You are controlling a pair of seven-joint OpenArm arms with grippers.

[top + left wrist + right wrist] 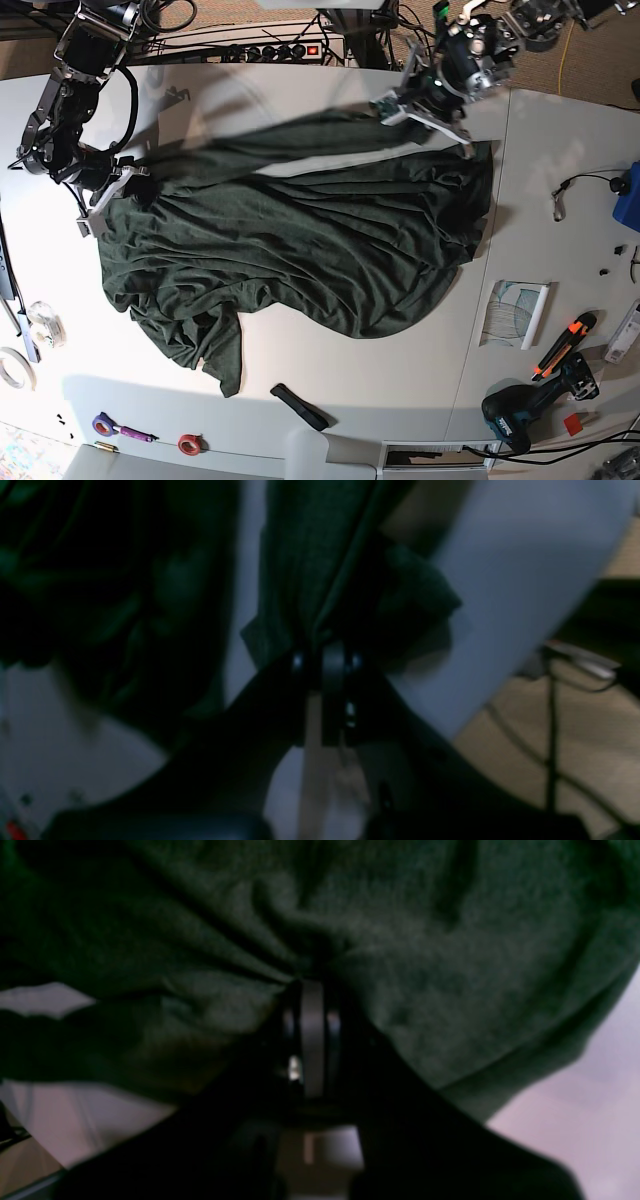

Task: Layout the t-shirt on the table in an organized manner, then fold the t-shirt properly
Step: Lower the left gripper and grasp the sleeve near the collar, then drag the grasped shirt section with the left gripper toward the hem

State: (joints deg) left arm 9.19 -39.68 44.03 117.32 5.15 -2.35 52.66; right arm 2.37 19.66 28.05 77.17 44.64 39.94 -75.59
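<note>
1. Near edge: a black strip [300,405], a red tape roll [188,443] and a drill [520,412] lie on the desk [400,390], all apart from the garment.

2. Middle of the desk: the dark green t-shirt [300,250] is spread across the surface, wrinkled and bunched. One narrow portion trails toward the near edge. A long band of cloth stretches toward the far right of the base view.

3. Right arm: it descends from the far left corner of the base view, bent at the elbow, with the forearm angled toward the desk. The right gripper [105,200] sits at the cloth's left edge. The right wrist view shows its jaws pressed together on a pinch of fabric, with folds radiating from the grip point.

4. Left arm: it reaches in from the far right of the base view, with the wrist turned toward the view's left. The left gripper [388,105] meets the end of the stretched band. The left wrist view shows its jaws closed on a gathered fold of the cloth, with the pale desk surface beyond.

5. Far edge: a power strip [260,48] lies behind the garment.
</note>
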